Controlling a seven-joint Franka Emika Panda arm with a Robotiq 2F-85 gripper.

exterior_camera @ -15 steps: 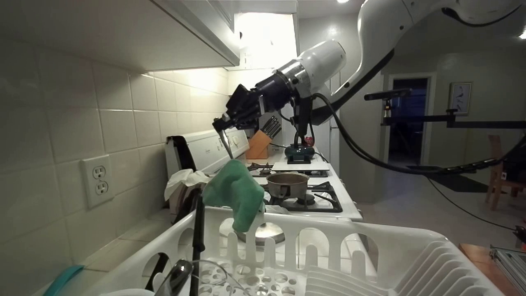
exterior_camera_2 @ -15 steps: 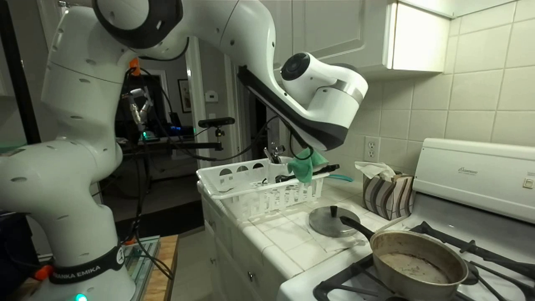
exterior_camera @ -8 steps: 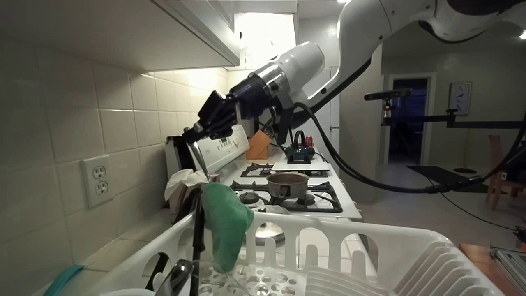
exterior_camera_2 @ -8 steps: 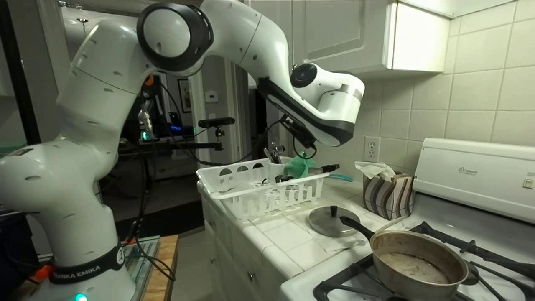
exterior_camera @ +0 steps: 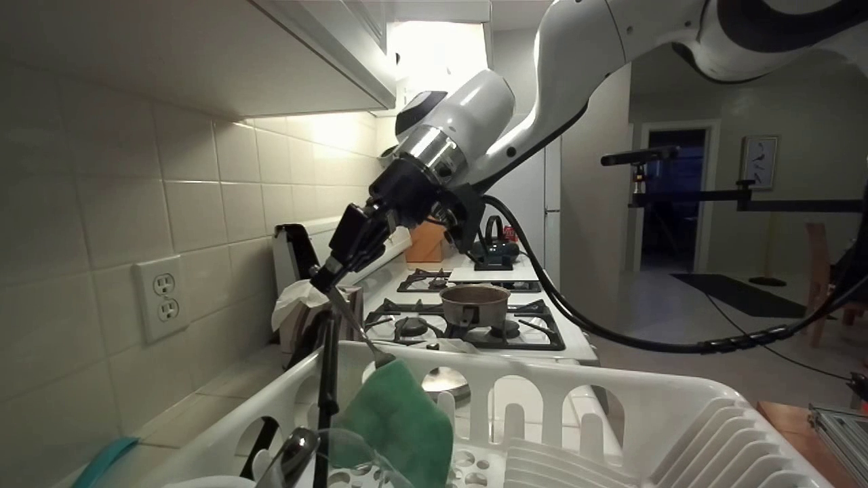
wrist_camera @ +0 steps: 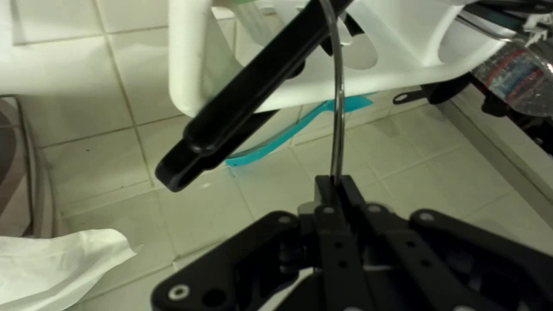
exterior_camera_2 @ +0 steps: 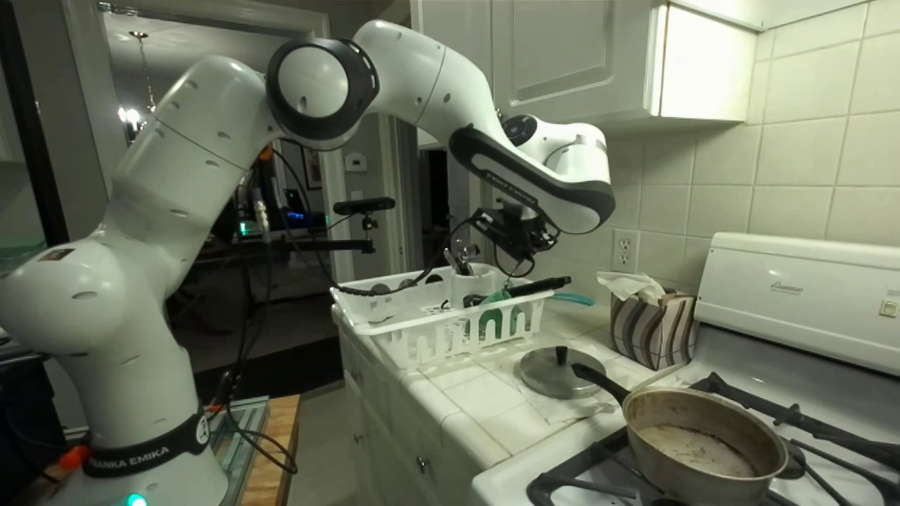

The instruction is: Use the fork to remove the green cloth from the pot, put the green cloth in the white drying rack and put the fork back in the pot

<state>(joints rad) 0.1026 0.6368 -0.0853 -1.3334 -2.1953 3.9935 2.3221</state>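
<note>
Apparently, cloth (exterior_camera: 401,421) obliquely below end effector (exterior_camera: 325,277).

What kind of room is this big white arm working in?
A kitchen, most likely a home one, though that part is a guess. A saucepan sits on a gas stove, and beside the stove a white drying rack stands on a tiled counter.

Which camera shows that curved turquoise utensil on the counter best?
The wrist view: most of the curved turquoise utensil shows, though the slim metal fork overlaps it. Both exterior views show only part, near the white plastic rack.
</note>
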